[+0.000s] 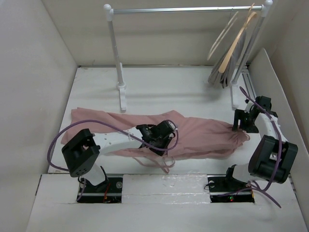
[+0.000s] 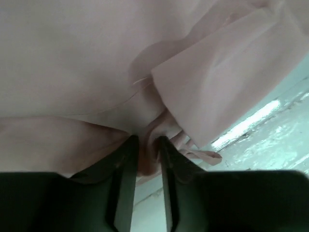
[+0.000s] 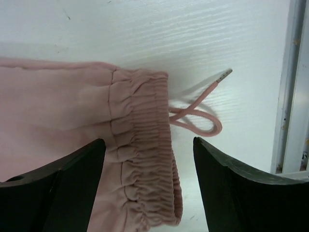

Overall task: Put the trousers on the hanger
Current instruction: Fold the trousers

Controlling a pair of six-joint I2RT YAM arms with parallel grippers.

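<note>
The dusty-pink trousers (image 1: 203, 135) lie spread flat across the table, legs to the left and gathered waist (image 3: 145, 121) to the right. My left gripper (image 1: 161, 134) is shut on a fold of the trousers' fabric (image 2: 147, 159) near their middle, low at the table. My right gripper (image 1: 241, 121) is open just above the waistband, one finger on each side of it, with the pink drawstring (image 3: 198, 121) lying loose beyond. The thin cream hanger (image 1: 223, 35) hangs on the rail at the back right.
A white clothes rail (image 1: 183, 9) stands at the back on two posts. A tan wooden hanger (image 1: 240, 36) with a grey garment (image 1: 221, 76) hangs next to the cream one. White walls enclose the table on the left, back and right.
</note>
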